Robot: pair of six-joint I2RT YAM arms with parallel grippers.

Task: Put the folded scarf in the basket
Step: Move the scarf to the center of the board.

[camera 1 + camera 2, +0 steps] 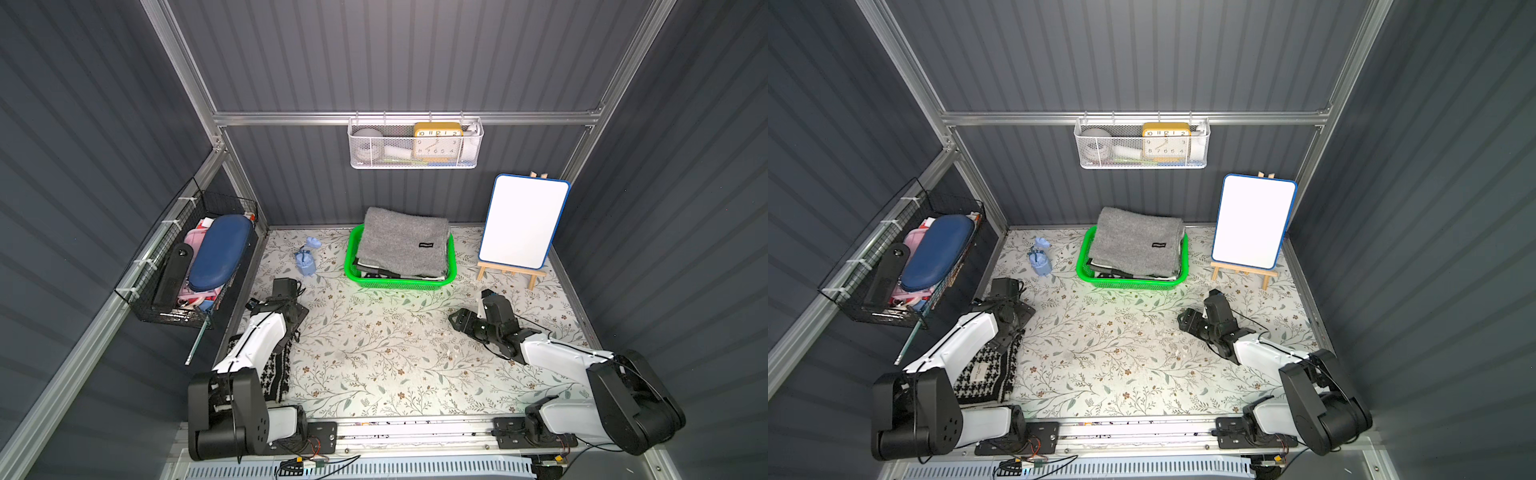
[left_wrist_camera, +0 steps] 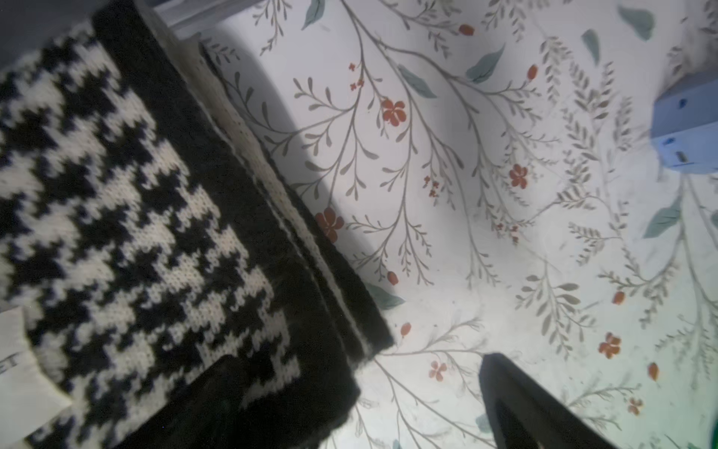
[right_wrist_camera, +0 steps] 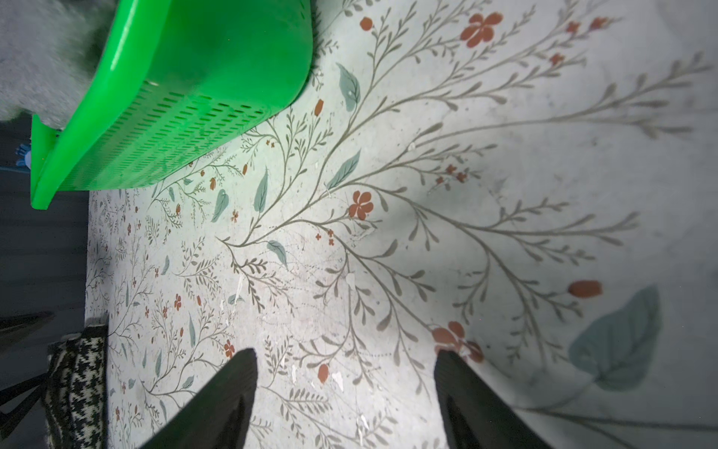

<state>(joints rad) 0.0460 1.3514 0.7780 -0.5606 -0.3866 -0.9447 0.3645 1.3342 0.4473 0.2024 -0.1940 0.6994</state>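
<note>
Checked scarf still on the table, both claws released

Only the left wrist view shows the left claw point(image 2: 357, 357) spread wide, one finger point(image 2: 516, 404) over bare table point(image 2: 505, 194) and one over a corner of the black-and-white scarf point(image 2: 116, 233). In both top views the bent left arm point(image 1: 955, 345) hides that claw, low over the scarf at the front left, well apart from the green basket point(image 1: 399, 284). The right wrist view shows the right claw point(image 3: 345, 352) parted and empty. The right arm point(image 1: 557, 357) lies low near the basket, where grey cloth point(image 1: 401, 245) lies on top.
</note>
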